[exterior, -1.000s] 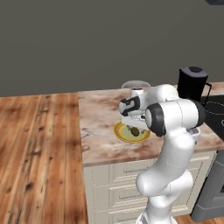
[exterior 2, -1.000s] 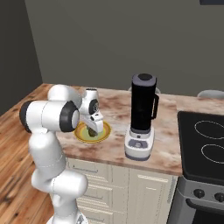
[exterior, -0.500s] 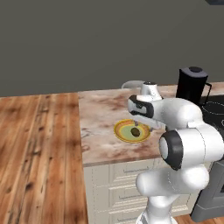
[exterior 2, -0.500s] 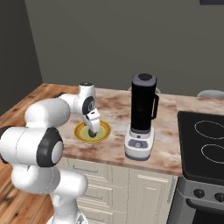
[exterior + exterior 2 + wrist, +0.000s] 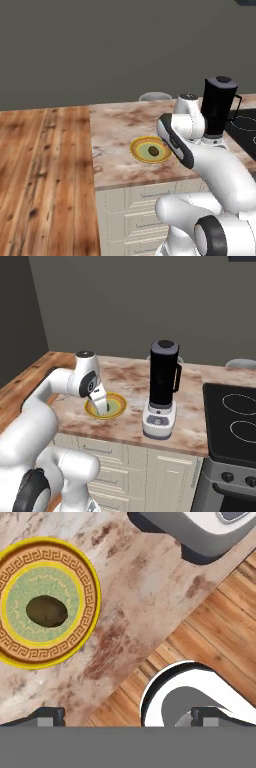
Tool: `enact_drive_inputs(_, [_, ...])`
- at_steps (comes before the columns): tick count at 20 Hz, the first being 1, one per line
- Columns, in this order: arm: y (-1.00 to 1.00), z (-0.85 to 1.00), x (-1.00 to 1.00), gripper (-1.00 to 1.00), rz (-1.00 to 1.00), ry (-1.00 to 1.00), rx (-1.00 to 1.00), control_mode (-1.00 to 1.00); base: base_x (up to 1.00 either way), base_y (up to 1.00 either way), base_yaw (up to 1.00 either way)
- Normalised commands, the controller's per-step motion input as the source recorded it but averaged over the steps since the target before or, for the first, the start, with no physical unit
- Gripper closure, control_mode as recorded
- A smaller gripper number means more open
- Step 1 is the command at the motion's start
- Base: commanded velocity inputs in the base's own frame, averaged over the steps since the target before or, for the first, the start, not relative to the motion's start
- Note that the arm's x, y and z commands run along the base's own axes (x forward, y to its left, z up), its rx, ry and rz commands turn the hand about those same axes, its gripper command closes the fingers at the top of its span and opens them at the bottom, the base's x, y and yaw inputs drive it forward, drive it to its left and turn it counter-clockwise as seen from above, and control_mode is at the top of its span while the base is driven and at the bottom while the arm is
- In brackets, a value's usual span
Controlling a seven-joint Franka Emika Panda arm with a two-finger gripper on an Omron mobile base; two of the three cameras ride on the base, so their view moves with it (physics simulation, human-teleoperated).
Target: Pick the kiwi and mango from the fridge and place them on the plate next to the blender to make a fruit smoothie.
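Note:
The dark brown kiwi lies in the middle of the yellow-rimmed plate on the marble counter; from the left base it is a dark spot on the plate. The black-jar blender stands just right of the plate. My gripper is open and holds nothing. It looks down from above the counter's front edge, to one side of the plate. The wrist covers part of the plate in the right base view. The mango and the fridge are out of view.
A black stove top adjoins the counter on the blender's far side. Cream cabinet drawers sit under the counter. Wood flooring spreads to the counter's left. My own folded arm stands close in front of the counter.
The hand has pulled back from right over the plate toward the counter's front edge, and the arm has folded closer to the base. The kiwi stays on the plate; the jaws stay open.

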Motion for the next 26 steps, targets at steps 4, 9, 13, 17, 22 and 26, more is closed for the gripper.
enact_drive_inputs(4, [-0.12,0.37,-0.9,-1.0,0.0,-0.05,-0.05,-1.0,0.0,0.0,0.0])
enact_drive_inputs(9, [-0.21,0.33,-0.82,-1.0,0.03,-0.01,-0.08,-1.0,0.0,0.0,0.0])
enact_drive_inputs(13, [-0.23,0.27,-0.66,-1.0,0.11,0.0,-0.1,-1.0,0.0,0.0,0.0])
enact_drive_inputs(17, [0.0,0.21,-0.36,-1.0,0.11,0.0,-0.01,-1.0,0.0,0.0,0.0])
enact_drive_inputs(22, [0.08,0.0,-0.01,-1.0,0.05,0.0,-0.01,-1.0,0.0,0.0,0.0])
enact_drive_inputs(26, [0.0,0.0,0.0,-1.0,0.0,0.0,0.0,1.0,-0.1,0.0,0.0])
